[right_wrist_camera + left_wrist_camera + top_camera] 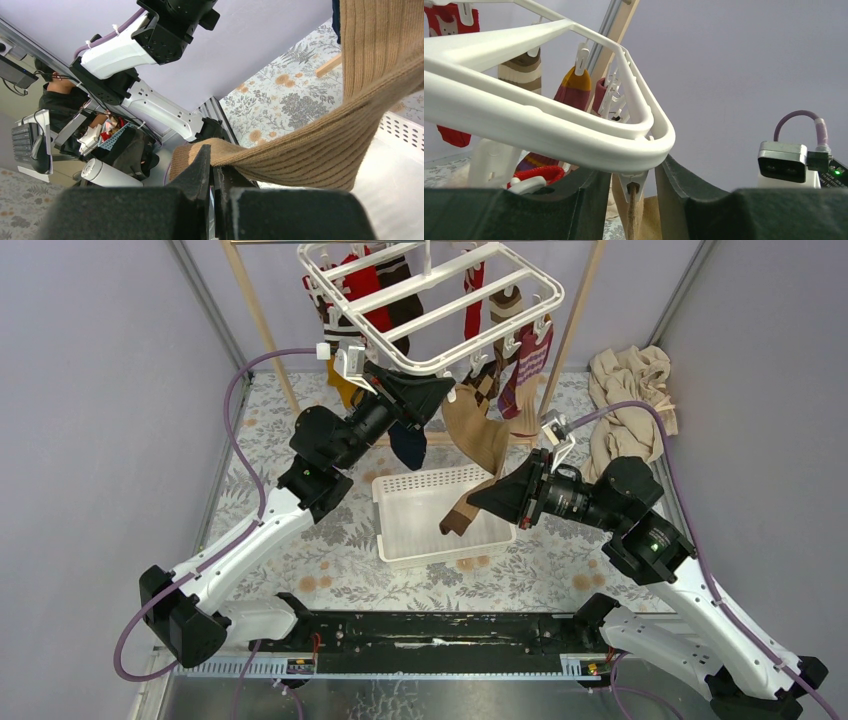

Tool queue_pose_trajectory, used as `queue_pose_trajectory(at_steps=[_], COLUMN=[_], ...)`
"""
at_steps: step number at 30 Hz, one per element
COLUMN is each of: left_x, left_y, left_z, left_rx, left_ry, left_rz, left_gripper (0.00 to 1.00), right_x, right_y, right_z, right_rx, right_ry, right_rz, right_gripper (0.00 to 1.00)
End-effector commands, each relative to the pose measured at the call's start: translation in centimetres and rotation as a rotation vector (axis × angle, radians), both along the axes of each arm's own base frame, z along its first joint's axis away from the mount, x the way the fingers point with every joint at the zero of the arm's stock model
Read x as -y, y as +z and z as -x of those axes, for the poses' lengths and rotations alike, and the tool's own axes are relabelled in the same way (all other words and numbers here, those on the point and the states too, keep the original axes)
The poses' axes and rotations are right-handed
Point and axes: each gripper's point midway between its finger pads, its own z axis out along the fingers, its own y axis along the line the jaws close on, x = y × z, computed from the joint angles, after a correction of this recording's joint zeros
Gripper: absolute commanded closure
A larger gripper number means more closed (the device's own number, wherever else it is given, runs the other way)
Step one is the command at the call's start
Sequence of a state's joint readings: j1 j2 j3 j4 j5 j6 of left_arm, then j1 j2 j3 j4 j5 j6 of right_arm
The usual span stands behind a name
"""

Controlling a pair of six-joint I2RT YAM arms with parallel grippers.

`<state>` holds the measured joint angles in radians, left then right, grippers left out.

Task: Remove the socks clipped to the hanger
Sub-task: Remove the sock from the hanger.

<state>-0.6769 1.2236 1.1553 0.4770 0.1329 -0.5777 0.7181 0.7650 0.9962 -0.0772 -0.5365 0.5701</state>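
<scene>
Under the wooden pole: hanger point(549, 132) tilts | tan sock point(478, 440) hangs slack from corner clip point(633, 184) to right gripper point(214, 170), clamped on its lower end above basket point(385, 525) | left gripper point(438, 390) parted astride that clip, holding nothing | risk: pulling before clip opens drags hanger; jaws could slip off clip.

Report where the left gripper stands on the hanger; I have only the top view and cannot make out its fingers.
Observer: The left wrist view shows the left gripper with a finger either side of one clip under a corner of the hanger, jaws apart.
Operator: Name what that clip holds.
Observer: The top of a tan sock, hanging below it.
Operator: Check the right grip.
Observer: The right wrist view shows the right gripper shut, the tan sock pinched between its fingertips and hanging slack.
</scene>
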Motion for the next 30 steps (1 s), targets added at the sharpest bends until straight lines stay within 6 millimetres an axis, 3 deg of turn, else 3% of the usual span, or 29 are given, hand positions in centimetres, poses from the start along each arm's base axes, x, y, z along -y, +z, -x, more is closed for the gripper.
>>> queue_pose_trajectory(at_steps=[1,9,16,21,30], left_x=[-1.0,-1.0,-1.3,-1.7,-2.7], left_y=[3.0,2.8,2.6,2.1,0.5], left_z=[0.7,0.7,0.7,1.0,2.2], left_rx=[0.076,0.073,0.070,0.060,0.035], left_ry=[0.015,0.016,0.028,0.038,0.042], left_rz=[0.056,0.041,0.030,0.018,-0.013], left_gripper=[0.60,0.73,0.73,0.43,0.27], right_x=[0.1,0.1,0.0,-0.5,-2.5], right_y=[1.1,0.8,-0.4,-2.1,-5.0], right_z=[0.5,0.6,0.5,-0.3,-2.9], right_rx=[0.049,0.044,0.021,-0.013,-0.038], right_ry=[0.019,0.020,0.019,0.011,-0.011], right_rz=[-0.035,-0.032,-0.018,0.005,0.036], right_gripper=[1.00,1.00,1.00,1.00,1.00])
